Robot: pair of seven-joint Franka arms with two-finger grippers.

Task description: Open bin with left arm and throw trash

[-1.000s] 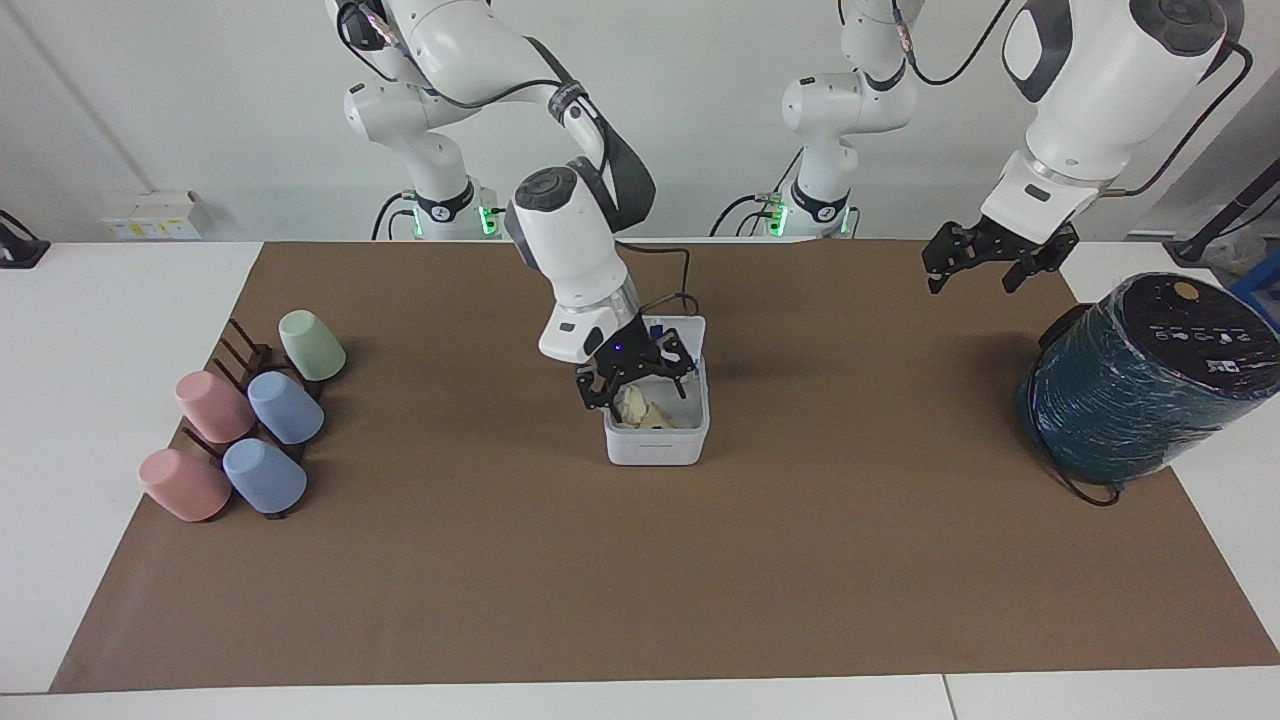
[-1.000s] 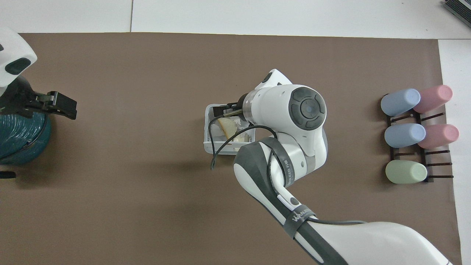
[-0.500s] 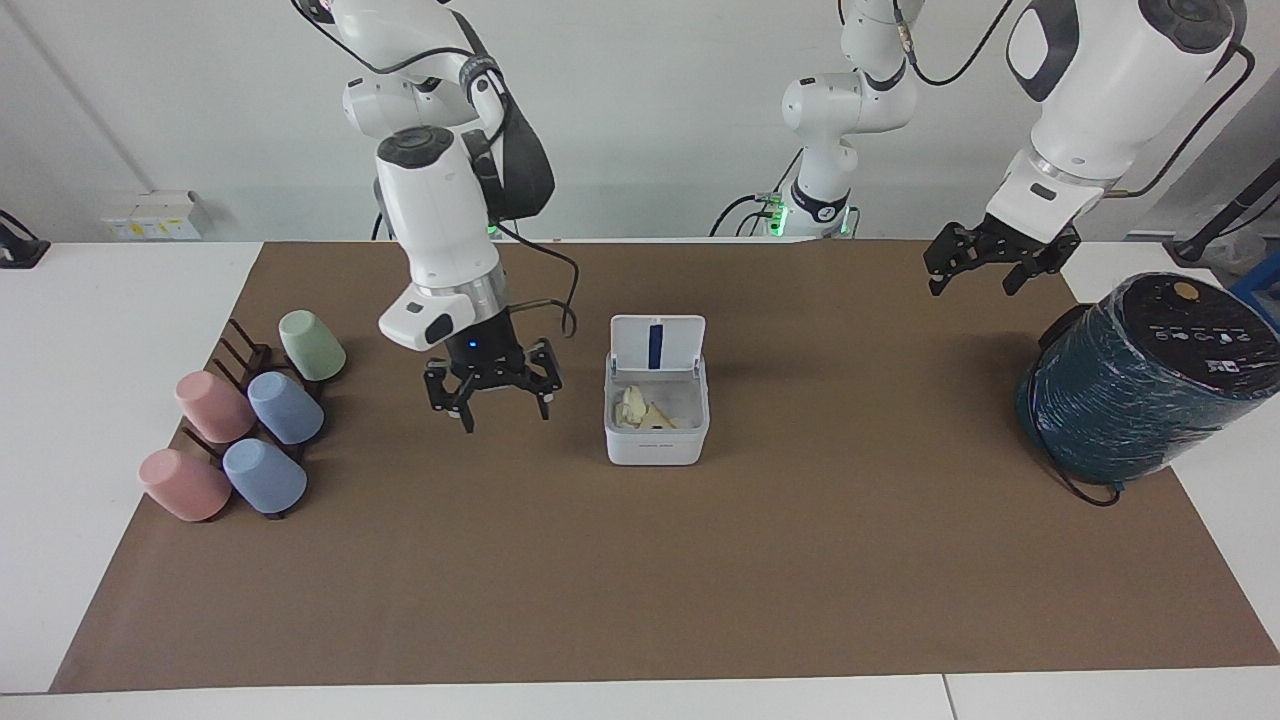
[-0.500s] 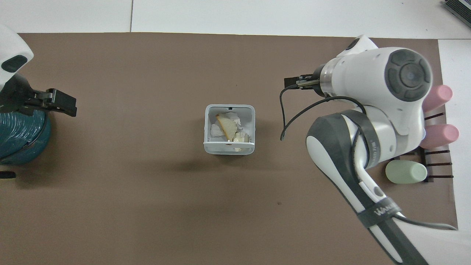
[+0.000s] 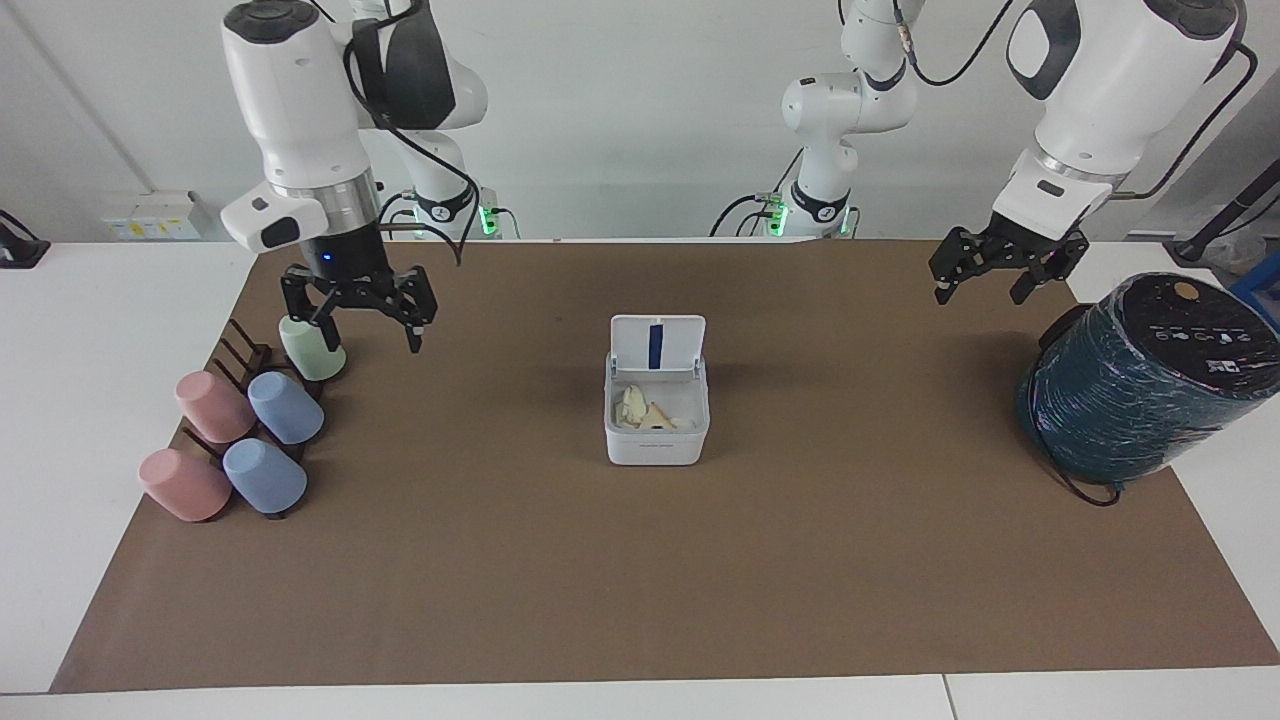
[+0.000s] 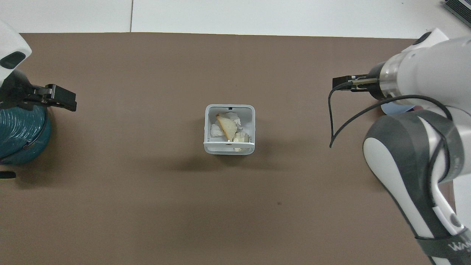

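White counter point(image 5: 120, 330) under brown mat point(image 5: 640, 560), plain wall at back. Bin point(image 5: 656, 440) mid-mat, lid point(image 5: 657, 344) up on the robot-side edge, blue stripe showing. Trash point(image 6: 228, 128) inside: tissue, paper wad, tan wedge, all piled together. Left pincer point(image 5: 1003, 268) wide, empty, hanging over mat near teal cylinder point(image 5: 1140, 380) at left arm's end. Right pincer point(image 5: 358, 305) wide, empty, high over mat between bin and cup rack point(image 5: 245, 400). No scraps visible on mat. Judged: opening and throwing both done, arms clear of bin, right one still moving. Next move likely none, or closing lid; would need a pincer brought over lid's top edge, pushed down gently.
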